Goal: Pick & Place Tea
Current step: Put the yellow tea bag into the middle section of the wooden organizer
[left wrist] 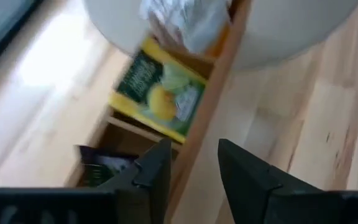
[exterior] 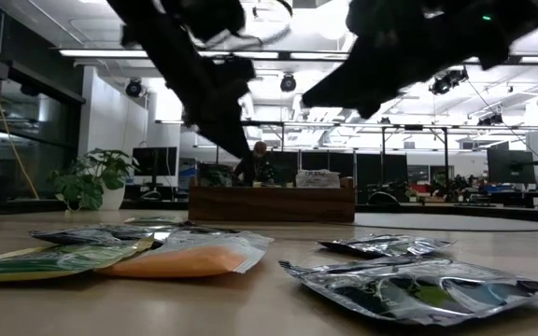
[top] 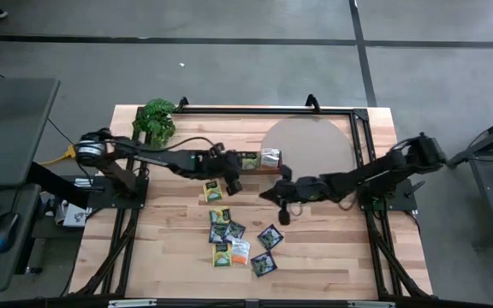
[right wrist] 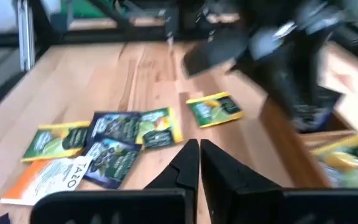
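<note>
**Tea station: table, tray, arms, sachets**

Wooden table (top: 332,248): carrying everything listed below, with a pale round mat (top: 315,141) lying at its far right.

Wooden tray (top: 251,162): sitting far of centre, its right end touching the mat; a yellow-green sachet (left wrist: 160,93) is lying in its middle compartment, a silver-grey one (left wrist: 185,25) in the next, a dark one (left wrist: 101,168) in the third.

Leafy plant (top: 157,120): standing at the far left corner.

Left gripper (top: 232,181): reaching in from the left and hovering at the tray's near edge, fingers (left wrist: 244,171) standing apart with nothing between them; the tray's sachets are lying just beyond the tips.

Right gripper (top: 281,198): hanging just right of the loose sachets, fingers (right wrist: 219,168) pressing together on nothing.

Loose tea sachets (top: 229,233): lying scattered near of the tray, left of and nearer than the right gripper's tips; the orange-white one (top: 240,251) is lying among dark and yellow-green neighbours.
</note>
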